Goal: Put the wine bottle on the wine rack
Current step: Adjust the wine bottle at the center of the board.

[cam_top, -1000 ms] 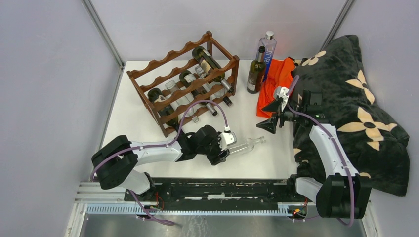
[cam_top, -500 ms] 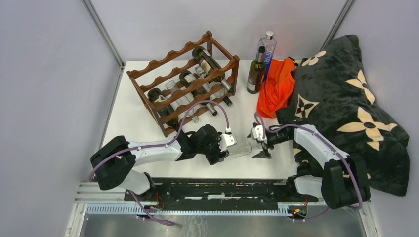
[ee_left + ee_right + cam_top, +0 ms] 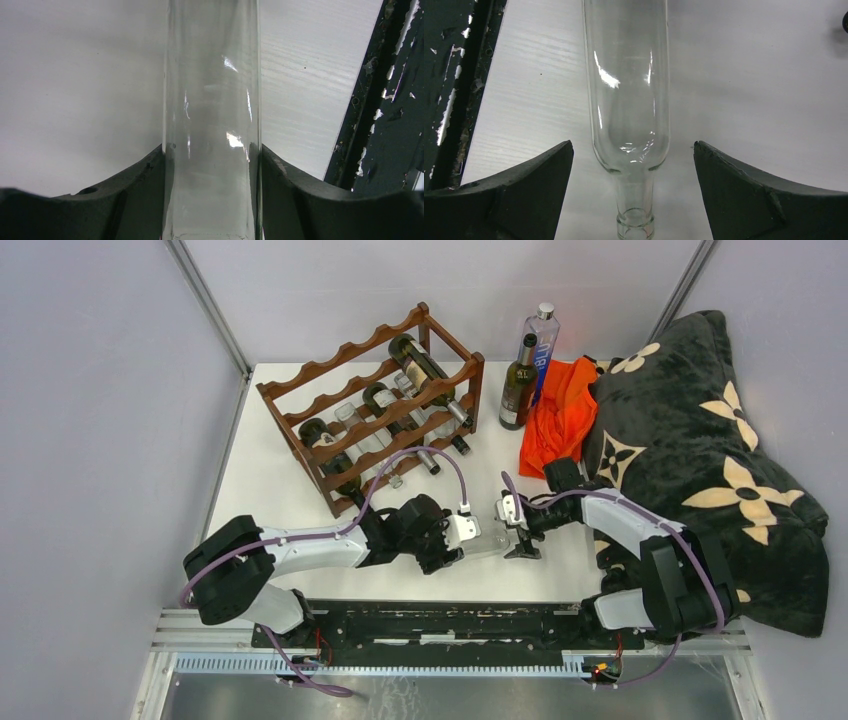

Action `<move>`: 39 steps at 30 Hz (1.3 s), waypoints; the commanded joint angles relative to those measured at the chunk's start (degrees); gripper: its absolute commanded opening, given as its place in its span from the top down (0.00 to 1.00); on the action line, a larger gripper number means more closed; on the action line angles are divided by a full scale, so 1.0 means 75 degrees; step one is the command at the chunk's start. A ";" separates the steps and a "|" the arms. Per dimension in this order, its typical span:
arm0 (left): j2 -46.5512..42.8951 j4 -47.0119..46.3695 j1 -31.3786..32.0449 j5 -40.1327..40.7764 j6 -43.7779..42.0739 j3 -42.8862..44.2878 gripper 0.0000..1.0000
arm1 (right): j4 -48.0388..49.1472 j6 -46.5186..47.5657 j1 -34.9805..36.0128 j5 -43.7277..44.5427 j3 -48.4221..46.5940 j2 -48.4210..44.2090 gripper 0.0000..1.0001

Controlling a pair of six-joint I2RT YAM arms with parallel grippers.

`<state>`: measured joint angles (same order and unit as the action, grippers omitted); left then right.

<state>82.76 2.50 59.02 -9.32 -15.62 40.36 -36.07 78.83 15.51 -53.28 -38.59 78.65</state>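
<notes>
Your left wrist view shows the left gripper pinching the clear wine bottle by its body. The right wrist view shows the right gripper spread wide astride its neck, not touching. Only the top view places the bottle sideways near the front edge of the white table, apart from the wine rack. Lettering on the blue bottle is unreadable.

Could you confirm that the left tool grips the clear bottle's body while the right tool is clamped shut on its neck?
Not quite: the right tool is open, with gaps on both sides of the clear bottle, as the right wrist view shows. The left tool does grip the body.
</notes>
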 commanded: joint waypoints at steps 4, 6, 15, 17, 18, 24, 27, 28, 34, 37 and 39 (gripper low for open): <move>-0.0066 -0.0515 0.0051 -0.0078 -0.0310 0.0313 0.98 | 0.1177 -0.0816 0.0540 0.0232 0.0286 0.0277 0.08; -0.0086 -0.0568 0.0052 -0.0088 -0.0297 0.0303 0.98 | 0.1353 -0.0970 0.0653 0.0435 0.0310 0.0401 0.12; -0.0043 -0.0756 0.0052 -0.0165 -0.0286 0.0198 0.98 | 0.2211 -0.1553 0.1004 0.0818 0.0607 0.0662 0.23; -0.0060 -0.0837 0.0052 -0.0142 -0.0257 0.0159 0.98 | 0.2246 -0.1551 0.1043 0.0807 0.0613 0.0725 0.30; -0.0064 -0.0876 0.0052 -0.0134 -0.0236 0.0145 0.98 | 0.2255 -0.1549 0.1055 0.0818 0.0594 0.0734 0.34; -0.0172 -0.0972 0.0051 0.0171 -0.0003 0.0067 0.88 | 0.1966 -0.1457 0.1051 0.0646 0.0362 0.0624 0.87; -0.0319 -0.0955 0.0046 0.0756 0.0440 0.0057 0.58 | 0.1475 -0.1413 0.1032 0.0590 0.0051 0.0515 1.00; -0.0402 -0.0964 0.0051 0.0889 0.0550 0.0018 0.48 | 0.1367 -0.1453 0.1010 0.0610 -0.0024 0.0461 1.00; -0.1168 -0.1062 0.0050 0.1223 0.0892 -0.0239 0.10 | 0.0660 -0.1651 0.0686 0.0405 -0.0544 0.0271 1.00; -0.1548 -0.0975 0.0052 0.1399 0.0973 -0.0311 0.00 | 0.0469 -0.1687 0.0465 0.0176 -0.0654 0.0164 1.00; -0.1747 -0.0835 0.0046 0.1452 0.0981 -0.0295 0.00 | 0.0408 -0.1652 0.0347 0.0038 -0.0650 0.0030 1.00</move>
<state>73.38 -1.17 59.48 -1.50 -10.87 38.24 -30.41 67.09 19.70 -47.44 -40.71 82.19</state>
